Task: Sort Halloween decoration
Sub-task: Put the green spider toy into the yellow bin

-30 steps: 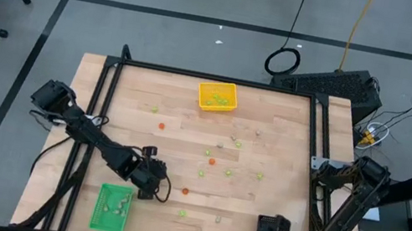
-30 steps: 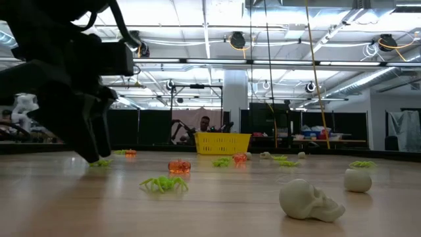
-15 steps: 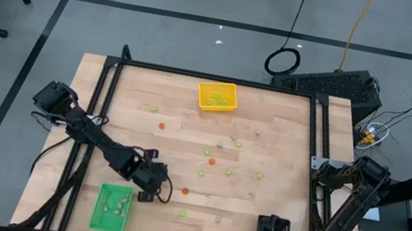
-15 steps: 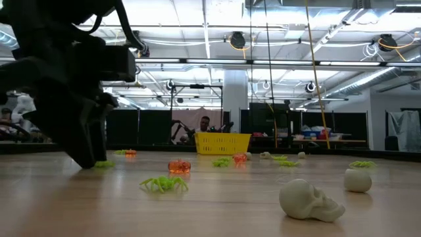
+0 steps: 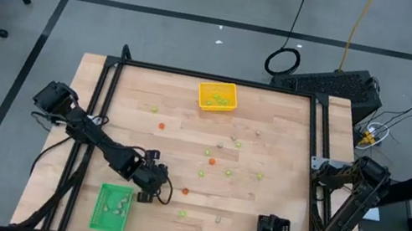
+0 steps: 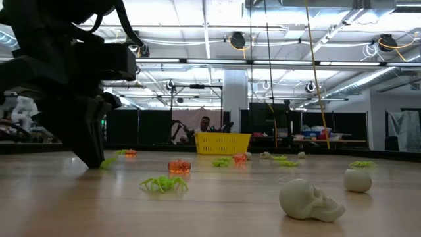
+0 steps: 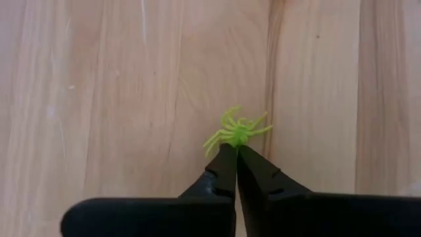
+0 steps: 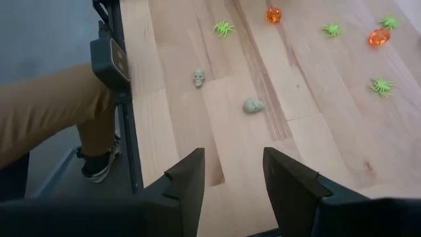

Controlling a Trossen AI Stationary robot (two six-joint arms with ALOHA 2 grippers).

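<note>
Only in the left wrist view: left claw [image 7: 236, 153] clenched on 1 green spider [image 7: 238, 130], unreadable from above.

A yellow tray [image 5: 217, 97] and a green tray [image 5: 112, 207] sit on the wooden table [image 5: 269, 144].

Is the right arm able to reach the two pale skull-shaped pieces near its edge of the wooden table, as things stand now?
Probably yes. The right gripper is open and empty, and the pale skull-shaped pieces lie ahead of it on bare wooden table, with nothing between.
</note>
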